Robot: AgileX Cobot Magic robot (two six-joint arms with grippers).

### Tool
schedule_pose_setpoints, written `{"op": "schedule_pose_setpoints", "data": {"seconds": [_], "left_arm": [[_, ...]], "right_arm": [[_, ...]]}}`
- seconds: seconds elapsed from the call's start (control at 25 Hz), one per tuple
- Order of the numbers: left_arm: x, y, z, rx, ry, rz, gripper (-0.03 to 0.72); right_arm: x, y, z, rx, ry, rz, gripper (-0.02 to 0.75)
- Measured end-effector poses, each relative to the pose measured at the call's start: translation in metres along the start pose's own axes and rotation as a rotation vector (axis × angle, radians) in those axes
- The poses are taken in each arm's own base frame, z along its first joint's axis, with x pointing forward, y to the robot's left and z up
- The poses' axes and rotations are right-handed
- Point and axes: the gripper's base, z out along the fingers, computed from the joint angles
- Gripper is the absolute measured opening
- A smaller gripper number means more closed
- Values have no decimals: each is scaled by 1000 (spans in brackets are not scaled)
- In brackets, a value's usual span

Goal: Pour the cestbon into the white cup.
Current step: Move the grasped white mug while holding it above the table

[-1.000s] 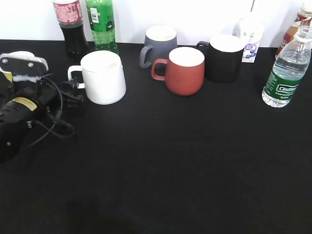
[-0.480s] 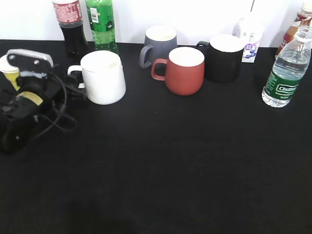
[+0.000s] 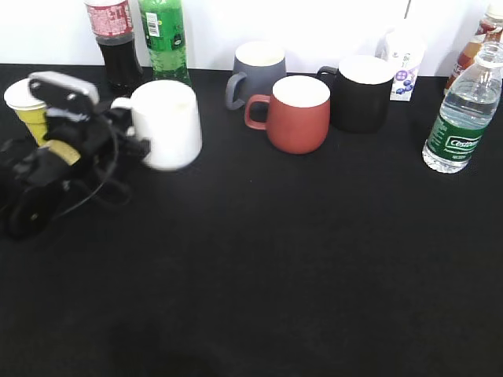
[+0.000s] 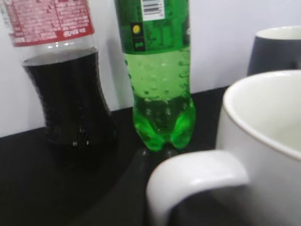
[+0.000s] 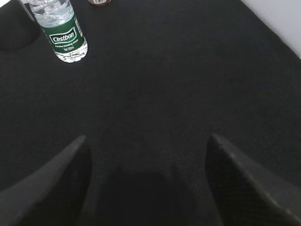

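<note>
The white cup [image 3: 167, 118] stands at the back left of the black table, its lower edge motion-blurred. My left gripper [image 3: 126, 140] is at the cup's loop handle and looks shut on it. In the left wrist view the handle [image 4: 197, 174] fills the lower middle, with the cup's rim [image 4: 263, 108] to its right. The cestbon [image 3: 460, 110], clear with a dark green label, stands upright at the far right and shows in the right wrist view [image 5: 61, 30]. My right gripper [image 5: 146, 141] is open and empty above bare tablecloth, well short of the bottle. It does not show in the exterior view.
A cola bottle [image 3: 114, 39] and a green soda bottle [image 3: 163, 35] stand behind the white cup. A yellow paper cup [image 3: 25, 106] is at the far left. Grey [image 3: 258, 67], red [image 3: 299, 114] and black [image 3: 361, 93] mugs and a small carton [image 3: 405, 59] stand at the back.
My left gripper has moved up and to the right onto the white cup's handle, uncovering the yellow paper cup. The white cup now shows motion blur. The cestbon has not moved.
</note>
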Motion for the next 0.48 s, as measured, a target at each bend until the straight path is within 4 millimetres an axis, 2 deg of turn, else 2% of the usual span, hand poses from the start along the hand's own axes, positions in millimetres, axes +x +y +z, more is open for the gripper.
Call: {"op": "schedule_pose_setpoints", "data": {"seconds": [0.12,0.36,0.48], "left_arm": [[-20,-7,-20,51,12,-41,52],[-101,-55,-73,295,-173,-60,51],[-122,-66,-83,337,-197,-75,51]], "right_arm": [[0,0,0,0,0,0,575],[0,0,0,0,0,0,575],[0,0,0,0,0,0,575]]}}
